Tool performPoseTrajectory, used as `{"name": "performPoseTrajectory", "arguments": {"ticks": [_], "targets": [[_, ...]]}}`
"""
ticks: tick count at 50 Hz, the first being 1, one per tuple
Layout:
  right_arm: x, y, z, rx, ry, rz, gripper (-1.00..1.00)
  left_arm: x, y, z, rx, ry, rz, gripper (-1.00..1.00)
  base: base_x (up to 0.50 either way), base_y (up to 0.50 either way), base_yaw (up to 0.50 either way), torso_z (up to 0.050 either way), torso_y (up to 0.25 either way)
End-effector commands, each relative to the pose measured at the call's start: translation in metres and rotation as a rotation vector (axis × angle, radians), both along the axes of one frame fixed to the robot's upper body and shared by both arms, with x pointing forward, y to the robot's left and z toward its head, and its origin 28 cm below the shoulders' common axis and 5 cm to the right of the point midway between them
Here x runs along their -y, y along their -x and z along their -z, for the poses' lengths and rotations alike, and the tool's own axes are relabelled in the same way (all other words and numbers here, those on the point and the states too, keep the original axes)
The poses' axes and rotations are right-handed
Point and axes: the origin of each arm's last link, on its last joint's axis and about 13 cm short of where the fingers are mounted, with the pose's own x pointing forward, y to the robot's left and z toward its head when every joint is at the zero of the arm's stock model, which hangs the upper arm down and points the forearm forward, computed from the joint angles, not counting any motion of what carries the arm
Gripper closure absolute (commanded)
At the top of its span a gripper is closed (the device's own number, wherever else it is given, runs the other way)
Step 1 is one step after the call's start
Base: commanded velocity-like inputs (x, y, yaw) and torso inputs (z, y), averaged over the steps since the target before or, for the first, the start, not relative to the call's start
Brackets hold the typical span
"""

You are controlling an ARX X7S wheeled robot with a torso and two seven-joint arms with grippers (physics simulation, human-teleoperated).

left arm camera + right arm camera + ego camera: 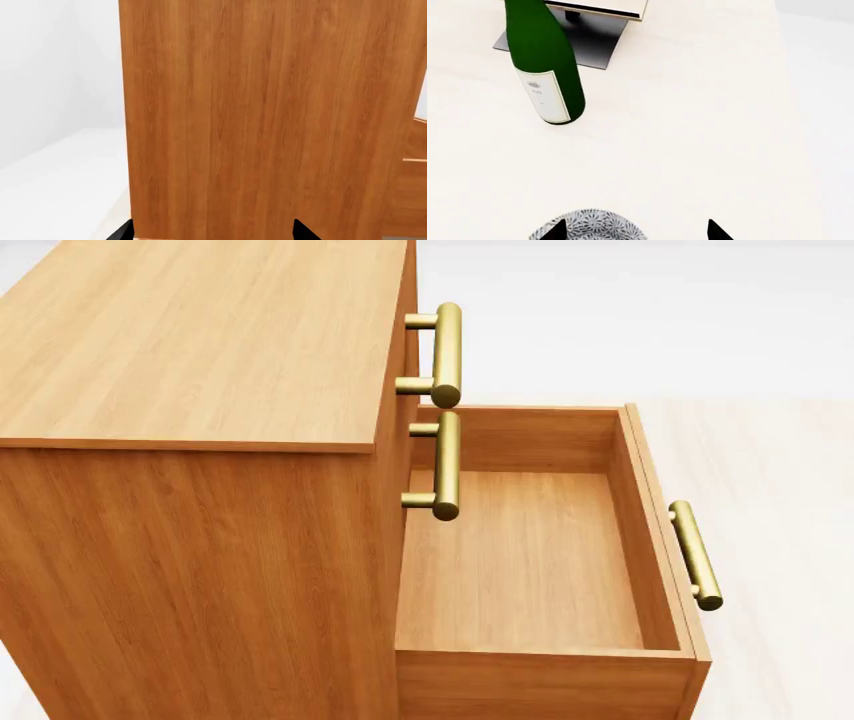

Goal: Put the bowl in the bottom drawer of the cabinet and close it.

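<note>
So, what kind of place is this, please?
Probably a simulated household test room: a wooden cabinet with its bottom drawer open, a green wine bottle and a speckled bowl on pale, bare surfaces.

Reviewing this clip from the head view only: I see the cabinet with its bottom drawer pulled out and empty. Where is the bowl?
Observer: The bowl sits on the pale surface just below the right gripper, in the right wrist view.
Operator: Is the gripper holding it?
Observer: No. Its fingertips are spread, one over the bowl, one off to the side.
Operator: Anything near the bowl?
Observer: A green wine bottle stands beyond it, beside a rack on a dark base.
Operator: And the left arm?
Observer: The left gripper faces the cabinet's side panel, fingertips apart.
</note>
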Motion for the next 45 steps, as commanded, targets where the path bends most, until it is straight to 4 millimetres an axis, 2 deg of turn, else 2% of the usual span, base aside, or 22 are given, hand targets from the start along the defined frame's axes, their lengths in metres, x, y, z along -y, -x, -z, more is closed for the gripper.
{"name": "performPoseTrajectory", "arguments": {"ticks": [1, 5, 9, 11, 14, 21, 24, 26, 28, 30, 35, 39, 41, 43, 45], "targets": [[0.003, -0.001, 0.008, -0.008, -0.076, -0.004, -1.00, 0.000, 0.000, 0.002, 0.000, -0.001, 0.000, -1.00, 0.00, 0.00, 0.00, 0.000, 0.000], [0.004, -0.001, 0.010, -0.008, -0.105, -0.003, -1.00, 0.001, 0.001, -0.007, -0.001, 0.000, 0.000, -1.00, 0.00, 0.00, 0.00, 0.000, 0.000], [0.005, -0.001, 0.012, -0.002, -0.130, -0.001, -1.00, 0.001, 0.000, -0.007, -0.001, 0.001, 0.000, -1.00, 0.00, 0.00, 0.00, 0.000, 0.000], [0.007, -0.001, 0.013, -0.002, -0.144, 0.006, -1.00, 0.000, 0.000, 0.003, -0.001, 0.002, -0.001, -1.00, 0.00, 0.00, 0.00, 0.000, 0.000], [0.009, 0.000, 0.014, -0.003, -0.152, 0.026, -1.00, 0.001, 0.000, -0.006, -0.001, 0.002, 0.000, -1.00, 0.00, 0.00, 0.00, 0.000, 0.000], [0.012, 0.003, 0.020, -0.025, -0.173, 0.057, -1.00, 0.000, 0.000, -0.007, -0.001, 0.003, -0.001, -1.00, 0.00, 0.00, 0.00, 0.000, 0.000], [0.012, 0.003, 0.022, -0.034, -0.174, 0.062, -1.00, 0.000, 0.000, -0.005, 0.000, 0.001, 0.000, -1.00, 0.00, 0.00, 0.00, 0.000, 0.000], [0.012, 0.003, 0.023, -0.035, -0.177, 0.065, -1.00, 0.000, 0.001, 0.003, 0.001, -0.002, 0.001, -1.00, 0.00, 0.00, 0.00, 0.000, 0.000], [0.012, 0.003, 0.025, -0.039, -0.176, 0.063, -1.00, 0.000, 0.001, -0.004, 0.001, 0.001, 0.000, -1.00, 0.00, 0.00, 0.00, 0.000, 0.000], [0.013, 0.003, 0.028, -0.043, -0.179, 0.064, -1.00, 0.000, 0.001, 0.004, 0.001, 0.001, 0.000, -1.00, 0.00, 0.00, 0.00, 0.000, 0.000], [0.012, 0.003, 0.031, -0.047, -0.195, 0.052, -1.00, 0.000, 0.001, 0.004, 0.001, 0.002, 0.000, -1.00, 0.00, 0.00, 0.00, 0.000, 0.000], [0.012, 0.002, 0.032, -0.042, -0.216, 0.036, -1.00, 0.000, 0.001, 0.004, 0.001, 0.002, 0.000, -1.00, 0.00, 0.00, 0.00, 0.000, 0.000], [0.012, 0.001, 0.032, -0.030, -0.253, 0.025, -1.00, 0.000, 0.000, -0.005, 0.000, 0.005, -0.002, -1.00, 0.00, 0.00, 0.00, 0.000, 0.000], [0.013, 0.002, 0.032, -0.030, -0.253, 0.027, -1.00, 0.001, 0.000, -0.006, 0.001, 0.004, -0.001, -1.00, 0.00, 0.00, 0.00, 0.000, 0.000], [0.014, 0.002, 0.033, -0.025, -0.266, 0.031, -1.00, 0.000, 0.001, 0.004, 0.001, 0.003, -0.001, -1.00, 0.00, 0.00, 0.00, 0.000, 0.000]]}}
